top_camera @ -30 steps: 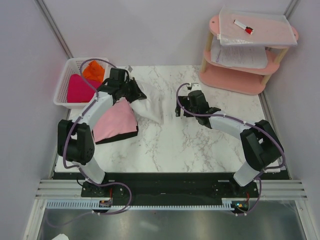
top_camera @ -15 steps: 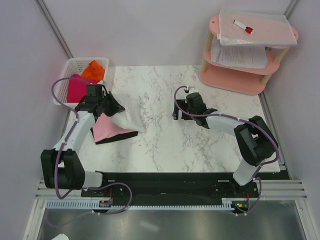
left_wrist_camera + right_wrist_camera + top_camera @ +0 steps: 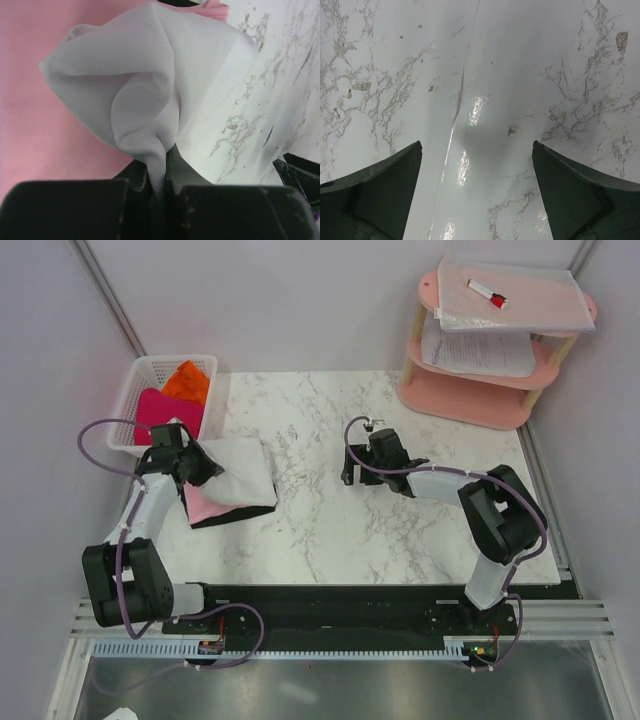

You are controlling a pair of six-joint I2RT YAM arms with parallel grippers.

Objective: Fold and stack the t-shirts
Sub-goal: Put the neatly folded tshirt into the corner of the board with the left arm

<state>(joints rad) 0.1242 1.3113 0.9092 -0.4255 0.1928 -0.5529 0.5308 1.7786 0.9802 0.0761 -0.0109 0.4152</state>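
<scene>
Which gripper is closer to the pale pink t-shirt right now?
Left. The left gripper is over the pale pink t-shirt, pinching the white t-shirt lying on it; the right gripper is open over bare marble table, well apart.

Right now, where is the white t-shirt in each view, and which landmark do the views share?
Top external: white t-shirt left of centre, on the pale pink t-shirt, held by the left gripper.
Left wrist: middle of the picture, bunched, pinched at the bottom edge.
Right wrist: not in it.
Shared landmark: the marble table.
</scene>
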